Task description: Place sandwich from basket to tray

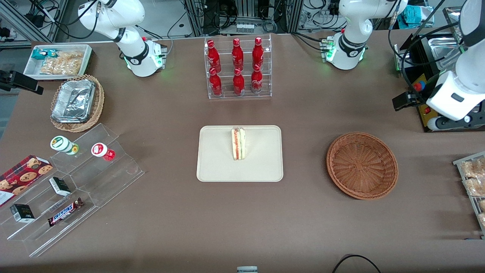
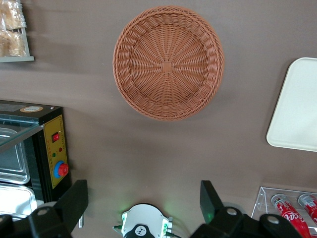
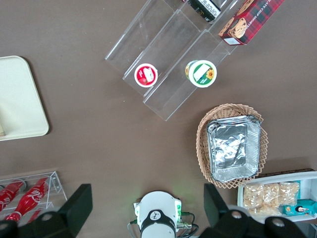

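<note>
The sandwich (image 1: 238, 143), a pale wedge with red and green layers, stands on the cream tray (image 1: 216, 167) at the middle of the table. The reddish-brown wicker basket (image 1: 362, 165) lies empty beside the tray, toward the working arm's end. My left gripper (image 1: 407, 101) hangs high above the table near that end, farther from the front camera than the basket. In the left wrist view the gripper (image 2: 143, 196) is open and empty, with the empty basket (image 2: 168, 63) and a corner of the tray (image 2: 297, 109) below it.
A clear rack of red bottles (image 1: 238, 68) stands farther back than the tray. A black toaster oven with a red button (image 1: 420, 98) sits under the gripper. A rack of bread (image 1: 473, 182) lies at the working arm's end. A foil-tray basket (image 1: 75, 102), snack bin (image 1: 58, 60) and acrylic steps (image 1: 75, 182) lie toward the parked arm's end.
</note>
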Available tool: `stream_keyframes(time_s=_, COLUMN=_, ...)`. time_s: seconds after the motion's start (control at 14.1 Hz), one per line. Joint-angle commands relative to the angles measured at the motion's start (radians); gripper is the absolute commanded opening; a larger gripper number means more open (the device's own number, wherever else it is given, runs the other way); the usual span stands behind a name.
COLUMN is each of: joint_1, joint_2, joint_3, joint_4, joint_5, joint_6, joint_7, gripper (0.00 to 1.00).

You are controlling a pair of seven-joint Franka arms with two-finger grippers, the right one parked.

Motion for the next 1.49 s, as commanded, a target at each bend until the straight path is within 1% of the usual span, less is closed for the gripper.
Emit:
stream_keyframes(time_s=0.0, joint_1=0.034, joint_2=-0.068, joint_3=-0.03, joint_4=-0.046, joint_5=-0.002, joint_6=-0.002, joint_7=0.008, gripper=1.0)
stream_keyframes(time_s=0.07, joint_1=0.063, joint_2=-0.076, joint_3=-0.057, joint_4=-0.046, joint_5=-0.002, joint_6=-0.008, joint_7=0.005, gripper=1.0)
stream_keyframes(time_s=0.14, joint_1=0.124, joint_2=-0.077, joint_3=-0.135, joint_4=-0.047, joint_5=0.0, joint_6=-0.012, joint_7=-0.001, gripper=1.0)
stream_keyframes(time_s=0.21, joint_1=0.159, joint_2=-0.079, joint_3=-0.18, joint_4=-0.07, joint_5=0.007, joint_6=-0.029, joint_7=-0.002, gripper=1.0)
stream_keyframes(time_s=0.5, joint_1=0.16, joint_2=-0.1, joint_3=-0.183, joint_4=-0.083, joint_5=0.001, joint_6=-0.071, joint_7=-0.005, gripper=1.0)
stream_keyframes(time_s=0.64, joint_1=0.161, joint_2=-0.141, joint_3=-0.188, joint_4=-0.139, joint_5=-0.005, joint_6=-0.039, joint_7=-0.004, gripper=1.0)
stream_keyframes(time_s=0.85, joint_1=0.17, joint_2=-0.185, joint_3=-0.186, joint_4=-0.198, joint_5=-0.058, joint_6=0.018, joint_7=-0.004, gripper=1.0)
stream_keyframes(time_s=1.2, joint_1=0.167, joint_2=-0.143, joint_3=-0.185, joint_4=-0.129, joint_5=-0.063, joint_6=0.02, joint_7=-0.004, gripper=1.0)
stream_keyframes(time_s=1.42, joint_1=0.169, joint_2=-0.122, joint_3=-0.183, joint_4=-0.124, joint_5=-0.062, joint_6=0.023, joint_7=0.002, gripper=1.0)
